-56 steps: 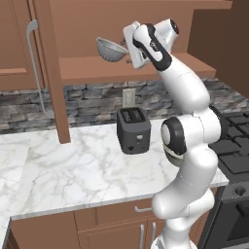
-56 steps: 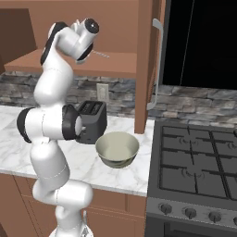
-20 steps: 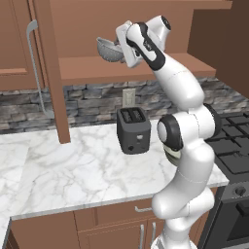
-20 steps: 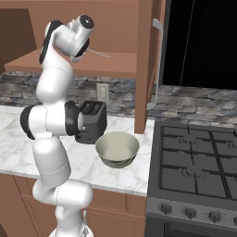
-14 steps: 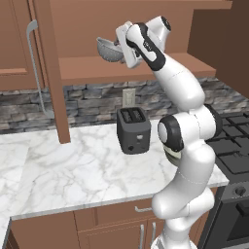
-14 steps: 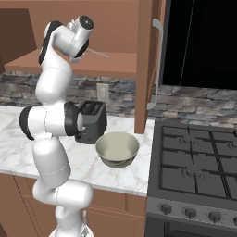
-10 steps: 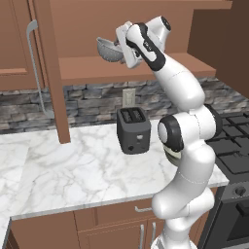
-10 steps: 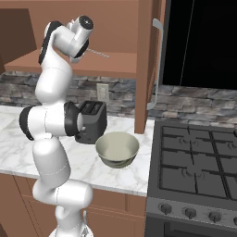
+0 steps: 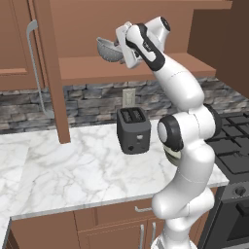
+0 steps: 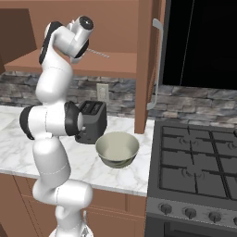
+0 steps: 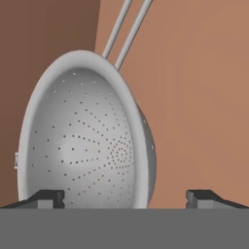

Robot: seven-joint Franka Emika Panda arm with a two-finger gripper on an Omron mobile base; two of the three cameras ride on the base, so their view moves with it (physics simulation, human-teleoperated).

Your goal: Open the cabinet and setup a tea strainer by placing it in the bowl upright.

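Change: since 2.8 s earlier the hand had shifted closer to the tea strainer; over the last second nothing visibly moved.
Cabinet [image 9: 146, 68]: wall unit of reddish-brown wood, both doors swung open; the left door's long silver bar handle [image 9: 35, 68] was visible at the far left.
Countertop [image 9: 73, 170]: white marble, carrying the toaster and the bowl.
Arm: reached upward from the base into the open cabinet at shelf level.
Toaster [image 9: 133, 129]: dark, two-slot, standing near the stone backsplash.
Bowl [image 10: 117, 149]: beige-cream, upright on the counter just in front of the toaster, left of the stove.
Tea strainer [image 11: 85, 141]: grey perforated bowl on the cabinet shelf, tilted on its rounded bottom, open side up, twin-wire handle pointing away from the hand.
Gripper [image 11: 126, 197]: jaws spread fully wide, one fingertip over the strainer bowl's opening, the other outside its rim, gripping nothing.
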